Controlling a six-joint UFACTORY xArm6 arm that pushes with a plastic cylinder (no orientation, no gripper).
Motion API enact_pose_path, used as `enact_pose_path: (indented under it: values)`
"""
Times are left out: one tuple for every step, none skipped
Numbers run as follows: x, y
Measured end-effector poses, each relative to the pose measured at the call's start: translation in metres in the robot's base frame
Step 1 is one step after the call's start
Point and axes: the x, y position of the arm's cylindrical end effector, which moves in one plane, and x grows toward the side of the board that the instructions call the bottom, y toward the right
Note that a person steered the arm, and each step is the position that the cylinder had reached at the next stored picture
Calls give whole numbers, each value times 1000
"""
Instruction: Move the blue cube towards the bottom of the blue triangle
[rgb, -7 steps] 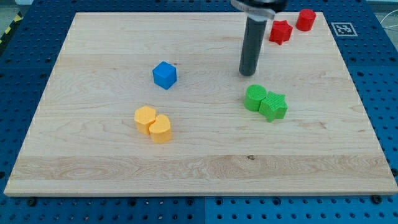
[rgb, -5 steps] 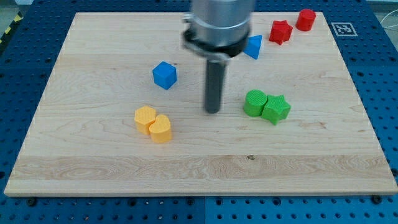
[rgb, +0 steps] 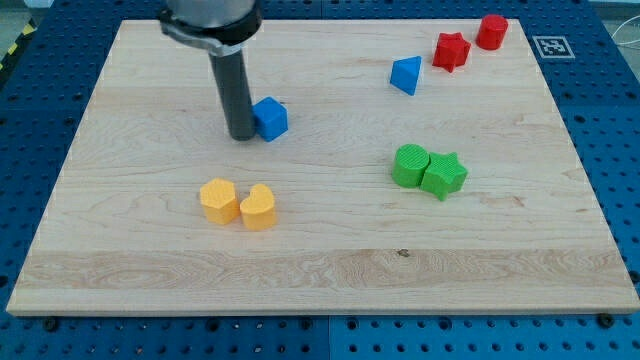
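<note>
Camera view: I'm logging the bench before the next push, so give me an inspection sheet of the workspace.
Surface: light wooden board, flat, on a blue perforated bench.
Job's things: blue cube at centre-left; blue triangle toward the view's top right, well apart from it.
Clutter: two yellow blocks slightly apart; green blocks touching; red star and red cylinder near the top right corner.
Grippers: none; my tip sits against the cube's left side.
Cables: a thin pale one off the bench, at the view's top right corner.
Surroundings: a black-and-white marker at the board's top right corner.
</note>
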Motion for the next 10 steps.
enact_pose_path:
  values:
    - [-11,27]
    - [-19,48]
    - [-27,56]
    - [-31,69]
    - [-31,86]
    - [-32,104]
    - [-33,107]
    - [-33,107]
    - [-25,107]
    - [8,109]
